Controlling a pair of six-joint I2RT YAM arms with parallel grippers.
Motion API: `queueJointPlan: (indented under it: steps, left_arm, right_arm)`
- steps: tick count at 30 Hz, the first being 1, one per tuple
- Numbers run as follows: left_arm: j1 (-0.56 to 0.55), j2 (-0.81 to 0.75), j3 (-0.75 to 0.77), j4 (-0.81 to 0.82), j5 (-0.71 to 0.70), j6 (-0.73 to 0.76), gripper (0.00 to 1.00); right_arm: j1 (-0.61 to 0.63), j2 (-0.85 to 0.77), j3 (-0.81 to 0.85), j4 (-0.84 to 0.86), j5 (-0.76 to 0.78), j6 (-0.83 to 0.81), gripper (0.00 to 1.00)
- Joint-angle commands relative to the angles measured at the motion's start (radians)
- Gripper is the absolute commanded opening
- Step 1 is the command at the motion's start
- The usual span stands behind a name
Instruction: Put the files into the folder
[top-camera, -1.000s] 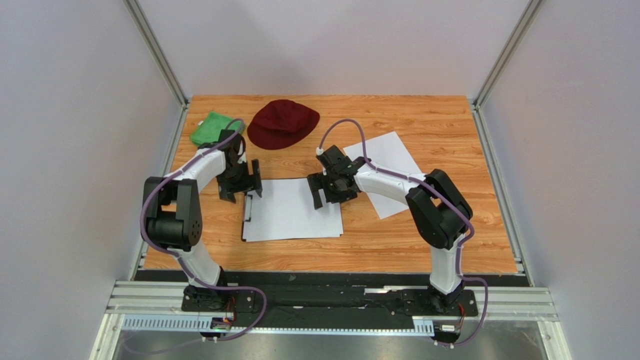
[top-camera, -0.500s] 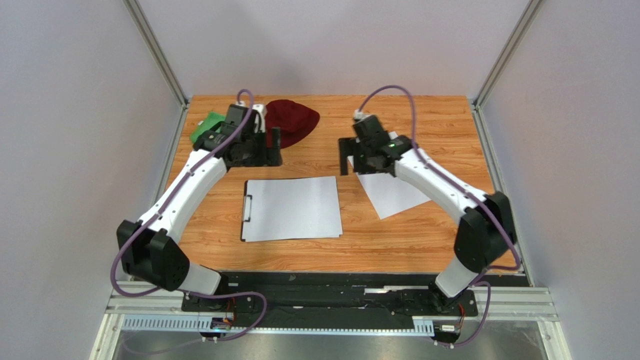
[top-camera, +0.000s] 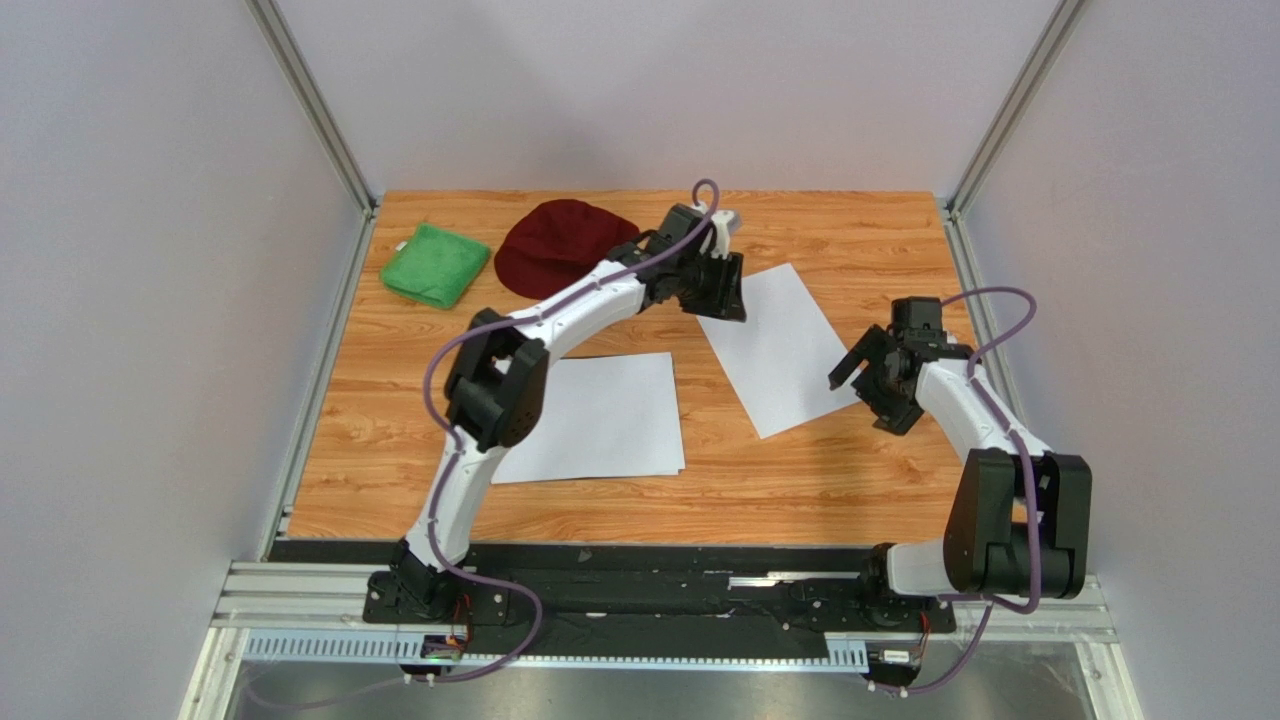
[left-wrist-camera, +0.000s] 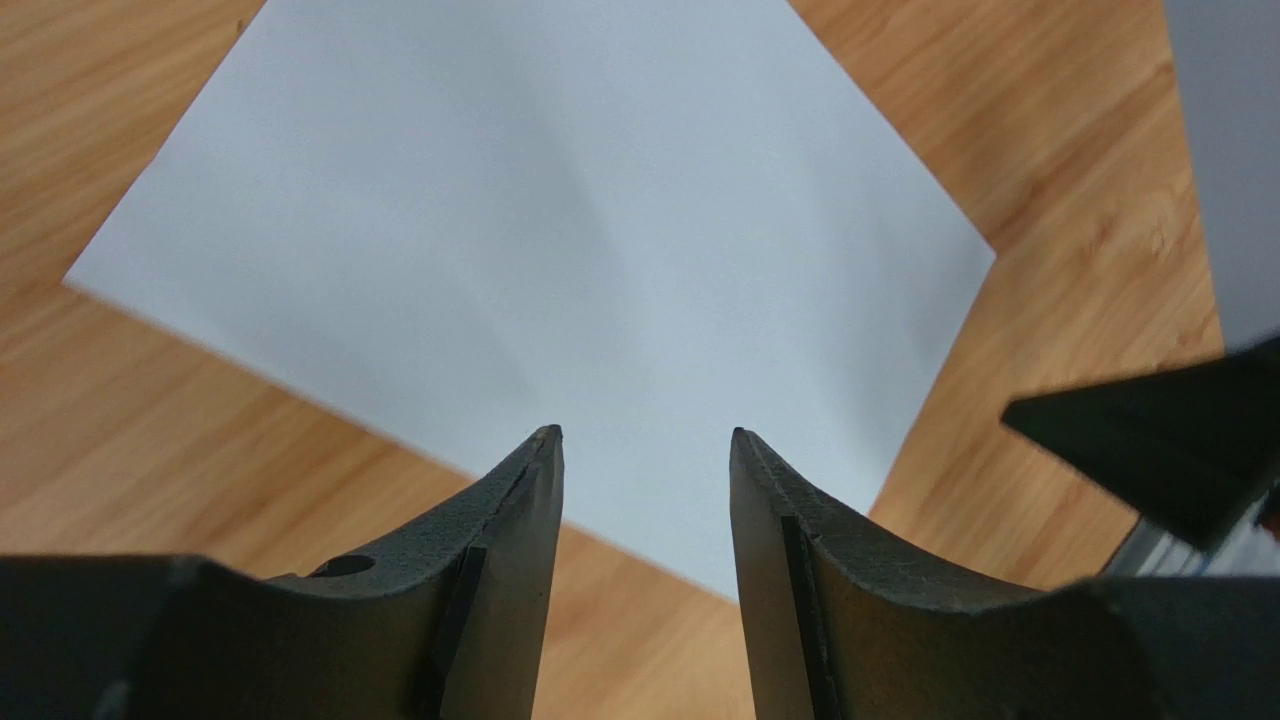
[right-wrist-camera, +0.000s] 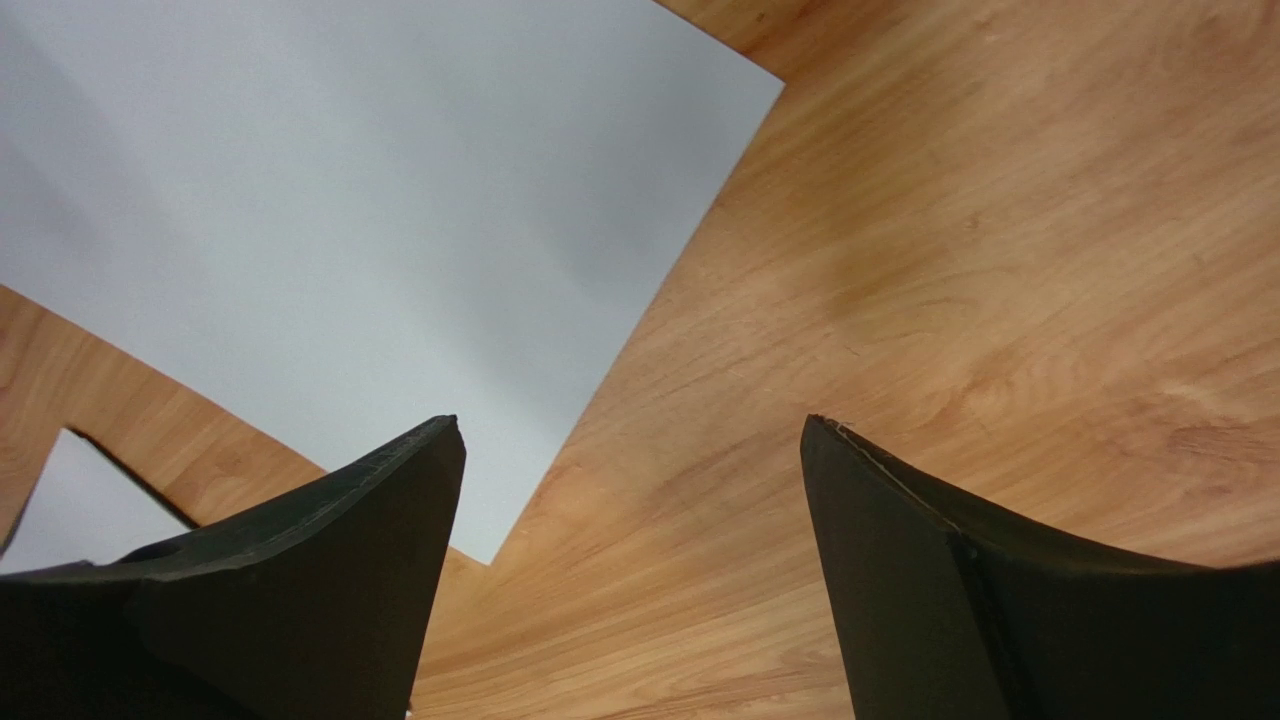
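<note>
One white sheet of the files (top-camera: 774, 348) lies loose and askew on the wooden table, right of centre. A second white sheet (top-camera: 594, 417) lies left of centre; the folder beneath it is hidden by that sheet and my left arm. My left gripper (top-camera: 721, 288) reaches across to the loose sheet's far left corner. In the left wrist view its gripper (left-wrist-camera: 643, 438) is open with a narrow, empty gap, hovering over the sheet (left-wrist-camera: 571, 240). My right gripper (top-camera: 869, 390) is beside the sheet's right edge. The right wrist view shows that gripper (right-wrist-camera: 631, 428) open wide over bare wood, the sheet (right-wrist-camera: 346, 195) off its left finger.
A dark red cap (top-camera: 564, 245) and a green cloth (top-camera: 436, 264) lie at the table's far left. My left arm (top-camera: 496, 383) spans the left sheet's corner. Grey walls and metal posts enclose the table on three sides.
My left arm swung right from the cap to the loose sheet's far corner, and its jaws narrowed. My right arm pulled back from that corner to the sheet's right edge.
</note>
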Motion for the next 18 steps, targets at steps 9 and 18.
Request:
queueJointPlan:
  steps: [9, 18]
  left_arm:
    - [0.014, 0.279, 0.332, -0.204, -0.08, -0.458, 0.54]
    - [0.014, 0.287, 0.288, -0.218, 0.006, -0.507, 0.56]
  right_arm:
    - [0.087, 0.244, 0.193, -0.051, 0.143, 0.261, 0.84]
    - [0.155, 0.345, 0.204, 0.01, 0.118, 0.268, 0.84]
